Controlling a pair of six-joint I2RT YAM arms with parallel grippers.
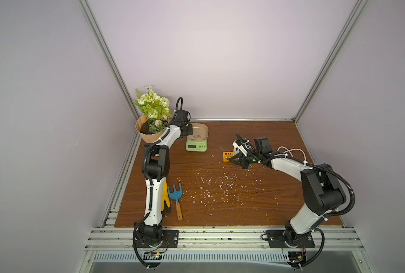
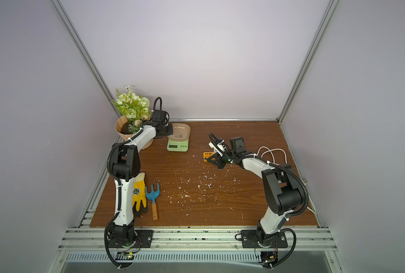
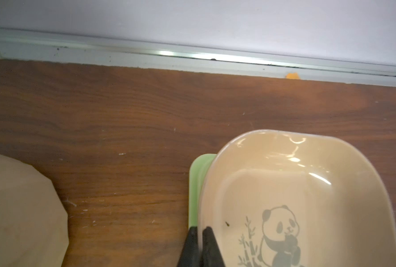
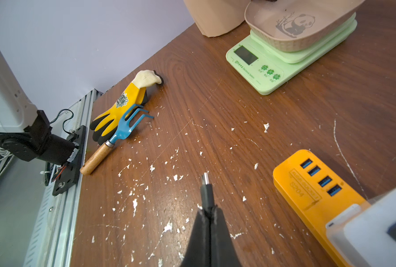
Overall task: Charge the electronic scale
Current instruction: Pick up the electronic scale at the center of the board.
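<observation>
The electronic scale (image 1: pixel 196 147) (image 2: pixel 177 147) (image 4: pixel 261 67) is pale green and stands near the table's back left. Its beige panda-print tray (image 1: pixel 200 132) (image 3: pixel 308 185) rests on top. My left gripper (image 3: pixel 200 228) (image 1: pixel 189 132) is shut on the tray's left rim, one finger inside and one outside. A strip of the green scale body (image 3: pixel 193 185) shows under the rim. My right gripper (image 4: pixel 209 211) (image 1: pixel 230 160) is shut on a black cable plug (image 4: pixel 206 187), whose metal tip sticks out over the table, well apart from the scale.
An orange power strip (image 4: pixel 308 185) (image 1: pixel 227 156) with a white adapter (image 4: pixel 377 226) lies beside the right gripper. A flower pot (image 1: pixel 149 133) stands left of the scale. A yellow glove (image 2: pixel 139 196) and a blue hand fork (image 1: pixel 175 193) lie front left. A white cable (image 1: pixel 291 151) loops at right.
</observation>
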